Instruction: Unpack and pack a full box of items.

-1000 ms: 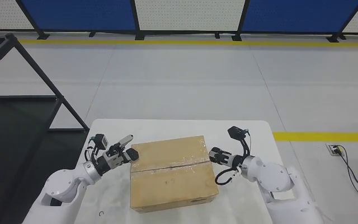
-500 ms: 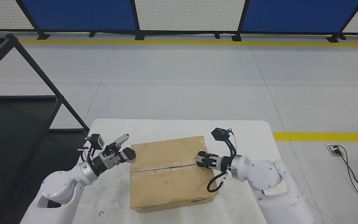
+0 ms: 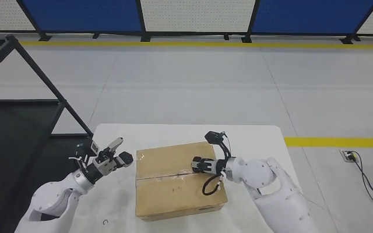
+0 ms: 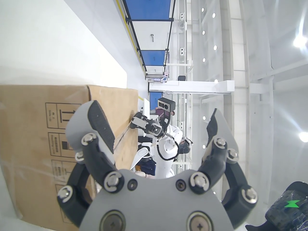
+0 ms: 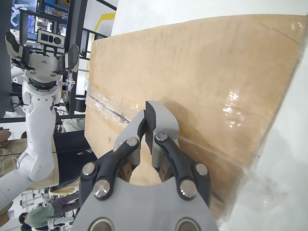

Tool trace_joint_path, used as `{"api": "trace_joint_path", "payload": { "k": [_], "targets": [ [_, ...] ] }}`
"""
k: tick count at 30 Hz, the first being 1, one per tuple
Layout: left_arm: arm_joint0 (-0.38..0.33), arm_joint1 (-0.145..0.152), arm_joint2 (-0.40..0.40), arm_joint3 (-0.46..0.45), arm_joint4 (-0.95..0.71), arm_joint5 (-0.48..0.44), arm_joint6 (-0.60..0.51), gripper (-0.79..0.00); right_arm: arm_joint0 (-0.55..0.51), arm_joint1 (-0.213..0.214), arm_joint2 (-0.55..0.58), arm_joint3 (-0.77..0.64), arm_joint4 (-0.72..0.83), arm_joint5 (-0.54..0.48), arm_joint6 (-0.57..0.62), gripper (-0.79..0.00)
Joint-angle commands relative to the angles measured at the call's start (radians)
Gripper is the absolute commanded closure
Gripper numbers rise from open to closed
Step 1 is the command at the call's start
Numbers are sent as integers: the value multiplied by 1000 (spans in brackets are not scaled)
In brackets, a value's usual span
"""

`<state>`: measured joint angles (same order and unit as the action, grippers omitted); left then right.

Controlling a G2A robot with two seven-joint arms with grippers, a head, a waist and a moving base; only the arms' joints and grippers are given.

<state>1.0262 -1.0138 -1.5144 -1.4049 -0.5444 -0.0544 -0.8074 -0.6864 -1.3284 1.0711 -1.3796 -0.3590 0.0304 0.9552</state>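
A closed brown cardboard box (image 3: 175, 183) sits in the middle of the white table (image 3: 250, 137), its top flaps sealed by a strip of clear tape (image 3: 169, 173) along the centre seam. My right gripper (image 3: 197, 164) rests over the box top at the seam, shut with nothing between its fingers; the right wrist view shows the box (image 5: 192, 73), the tape (image 5: 108, 109) and that gripper (image 5: 148, 118). My left gripper (image 3: 119, 149) hovers just off the box's left side, open and empty. The left wrist view shows its fingers (image 4: 101, 126) spread beside the box (image 4: 31, 126).
A black metal frame (image 3: 41, 76) stands to the left of the table. Bare table surface lies behind the box and to both sides. A blue and white partition (image 3: 192, 14) runs along the far floor.
My right gripper has moved left from the box's right edge onto the box top at the taped seam. My left gripper has drawn back to the left, away from the box.
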Motion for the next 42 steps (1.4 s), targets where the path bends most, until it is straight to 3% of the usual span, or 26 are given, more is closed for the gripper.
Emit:
{"api": "trace_joint_path", "payload": {
  "k": [1, 27, 35, 42],
  "targets": [
    [6, 1, -6, -2, -2, -2, 0, -785, 14, -4, -15, 13, 7, -2, -5, 0],
    [67, 10, -73, -12, -34, -15, -4, -785, 236, -119, -283, 286, 148, -119, -72, 0],
    [65, 11, -70, -18, -34, -13, -12, -785, 237, -108, -234, 315, 159, -121, -37, 0],
    [52, 11, -58, -18, -27, -8, -19, -785, 179, -69, -146, 238, 121, -96, 0, 0]
  ]
}}
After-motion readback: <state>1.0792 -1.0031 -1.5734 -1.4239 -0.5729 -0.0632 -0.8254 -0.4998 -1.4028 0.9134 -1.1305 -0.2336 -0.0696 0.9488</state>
